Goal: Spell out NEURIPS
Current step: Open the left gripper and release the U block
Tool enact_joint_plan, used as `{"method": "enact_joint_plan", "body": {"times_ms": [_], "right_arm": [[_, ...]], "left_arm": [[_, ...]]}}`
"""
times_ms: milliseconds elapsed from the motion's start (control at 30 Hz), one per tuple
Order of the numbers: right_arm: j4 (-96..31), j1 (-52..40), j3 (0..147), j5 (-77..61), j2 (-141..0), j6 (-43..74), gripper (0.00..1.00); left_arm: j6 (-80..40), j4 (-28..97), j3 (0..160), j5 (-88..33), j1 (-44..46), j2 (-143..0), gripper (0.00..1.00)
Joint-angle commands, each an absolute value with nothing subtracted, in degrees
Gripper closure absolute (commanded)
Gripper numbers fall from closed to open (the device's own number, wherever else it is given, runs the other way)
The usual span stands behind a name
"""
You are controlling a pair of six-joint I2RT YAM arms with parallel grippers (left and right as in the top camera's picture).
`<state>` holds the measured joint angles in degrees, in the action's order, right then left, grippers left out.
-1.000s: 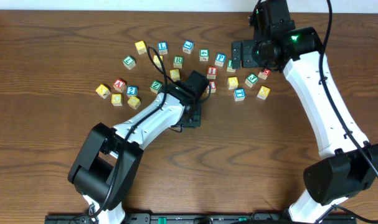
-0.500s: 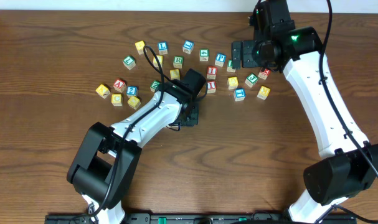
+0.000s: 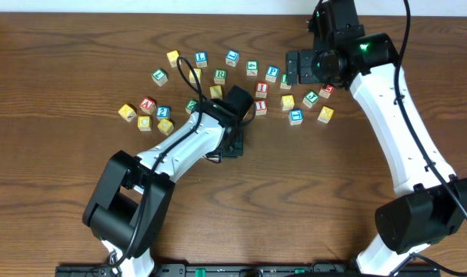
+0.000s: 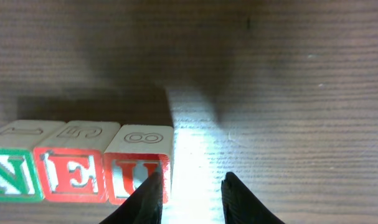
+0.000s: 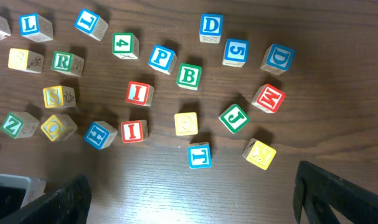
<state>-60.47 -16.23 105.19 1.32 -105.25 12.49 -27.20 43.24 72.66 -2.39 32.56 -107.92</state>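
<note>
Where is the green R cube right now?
In the overhead view the green R cube sits loose near the scatter's top middle, with the blue L cube up-left of it and a yellow cube just below.

Row N [image 4: 11,177], E [image 4: 70,175], U [image 4: 137,168] touching, no gap on that side. Bench [image 4: 288,124] right of U bare, open lane. Left tool [image 4: 190,200] sits there, one tip at U's edge. P [image 5: 162,57] hemmed by B [image 5: 189,75] just beside. R [image 5: 63,61] has yellow cube [image 5: 25,59] beside it. Lower I [image 5: 133,130] crowded by H [image 5: 101,134]; upper I [image 5: 137,93] free all round.
</note>
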Motion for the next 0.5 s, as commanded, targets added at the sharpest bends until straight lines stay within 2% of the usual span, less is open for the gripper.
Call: {"method": "enact_joint_plan", "body": {"times_ms": [0,467], "right_arm": [[-60.5,-16.8,106.1,2.0,-104.5,11.7,0.01],[-60.5,-16.8,106.1,2.0,-104.5,11.7,0.01]], "left_arm": [[-27.5,43.9,75.0,-1.1,32.1,-108.2,0.68],[-25.1,44.0,75.0,-0.8,32.1,-100.3,0.68]]}}
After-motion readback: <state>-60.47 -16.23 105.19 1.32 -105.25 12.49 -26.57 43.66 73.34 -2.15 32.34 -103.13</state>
